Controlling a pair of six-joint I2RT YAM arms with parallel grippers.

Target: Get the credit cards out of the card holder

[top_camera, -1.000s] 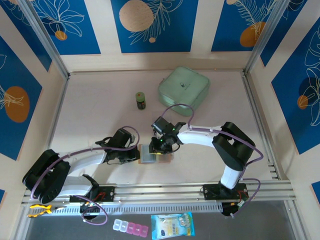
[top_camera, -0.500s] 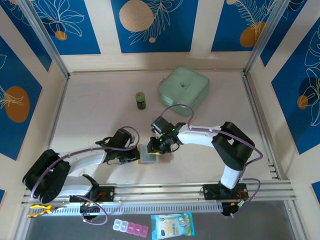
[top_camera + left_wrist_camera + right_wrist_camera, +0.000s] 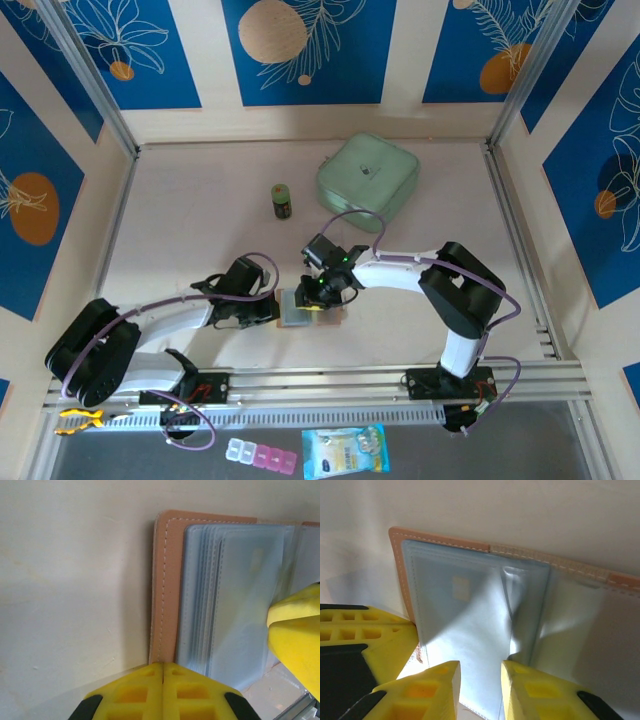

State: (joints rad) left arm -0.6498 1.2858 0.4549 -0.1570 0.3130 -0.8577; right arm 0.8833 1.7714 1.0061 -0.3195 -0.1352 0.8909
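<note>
Open and flat at the near middle of the table (image 3: pixel 190 230), just ahead of the arm bases: the card holder (image 3: pixel 312 314). From the left wrist, a pinkish-tan leather cover with pale stitching, topped by a stack of grey see-through pockets (image 3: pixel 235 605) fanned at their left edges. Behind the front pocket, a faint pale square (image 3: pixel 461 587), too cloudy to make out further. From the right wrist, 1 pocket creased and lifted near the fold, with tan leather along the far edge.

At the holder's left edge, the left gripper (image 3: pixel 163 669): shut tight, with 2 yellow fingertips pressed together and no gap, set right at the corner of the leather cover.

Over the holder's middle, the right gripper (image 3: pixel 480 690): parted only narrowly, with 2 yellow fingers aimed down at the pockets and the pockets' near edge in the gap. Nothing visibly pinched; cannot tell whether touching the plastic. Just beside the left gripper, with the holder between the 2.

Well apart, toward the far wall: a small dark green can (image 3: pixel 283 201), upright, and to its right a big mint-green zip case (image 3: pixel 367 180).

Below the front rail, off the table: a pill box (image 3: pixel 261 455) with clear and pink compartments, just beside a blue-printed sachet (image 3: pixel 344 450).
</note>
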